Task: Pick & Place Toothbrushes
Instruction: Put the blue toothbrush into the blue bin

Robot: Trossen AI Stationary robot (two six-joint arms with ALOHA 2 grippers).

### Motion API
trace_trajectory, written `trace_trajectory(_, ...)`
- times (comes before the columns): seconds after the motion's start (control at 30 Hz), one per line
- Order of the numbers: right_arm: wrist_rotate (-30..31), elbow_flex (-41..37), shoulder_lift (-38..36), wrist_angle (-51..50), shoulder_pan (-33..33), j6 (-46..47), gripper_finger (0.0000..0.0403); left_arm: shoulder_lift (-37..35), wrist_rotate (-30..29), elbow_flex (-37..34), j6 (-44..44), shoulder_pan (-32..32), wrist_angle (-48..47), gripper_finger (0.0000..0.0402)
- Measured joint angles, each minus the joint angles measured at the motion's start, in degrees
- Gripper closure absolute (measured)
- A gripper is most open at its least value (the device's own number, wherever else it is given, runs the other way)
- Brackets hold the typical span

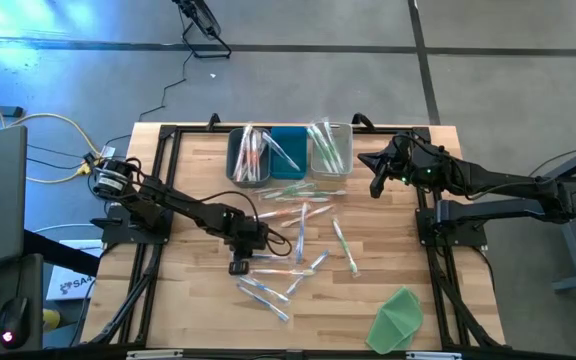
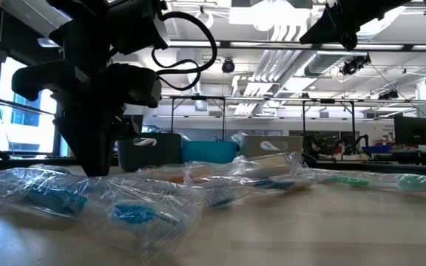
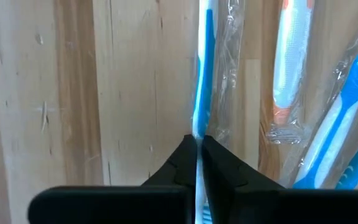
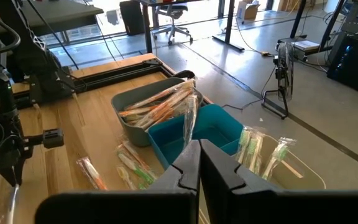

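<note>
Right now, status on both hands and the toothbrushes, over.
Left hand down on table, shut on a blue wrapped toothbrush. Right hand shut, empty, hovering to the right of the three bins. More wrapped toothbrushes crowd alongside the pick.

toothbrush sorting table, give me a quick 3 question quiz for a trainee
1. True or false: the left gripper has its jaws shut on a blue toothbrush in a clear wrapper.
2. Multiple choice: the middle bin of the three is A) grey, B) teal, C) clear.
3. Fill in: the right gripper hangs above the table near the ___ bin, holding nothing.

Key: 1 true; 2 B; 3 clear, the one with green toothbrushes. The grey bin holds the orange toothbrushes.
</note>
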Motion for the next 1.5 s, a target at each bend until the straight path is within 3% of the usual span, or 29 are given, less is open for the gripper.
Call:
trace_trajectory(0.37, 0.0, -0.02, 0.0, 0.0, -0.01, -0.02, 0.0401, 0.12, 6.56, -0.02, 0.22, -0.07, -0.25, 0.04)
trace_trajectory(0.63, 0.0, -0.01, 0.0, 0.04, -0.01, -0.02, 0.0401, -2.77, 3.92, -0.15, 0.02, -0.02, -3.32, 0.04)
trace_trajectory(0.97, 0.01, 0.0, -0.02, 0.19, -0.01, -0.37, 0.0401, -12.44, 0.29, -0.11, -1.79, 4.26, -11.3, 0.0401)
trace_trajectory(1.5, 0.2, 0.0, -1.01, 0.48, -0.02, -3.52, 0.0401, -28.11, 0.35, 0.07, -5.73, 16.68, -8.67, 0.0401)
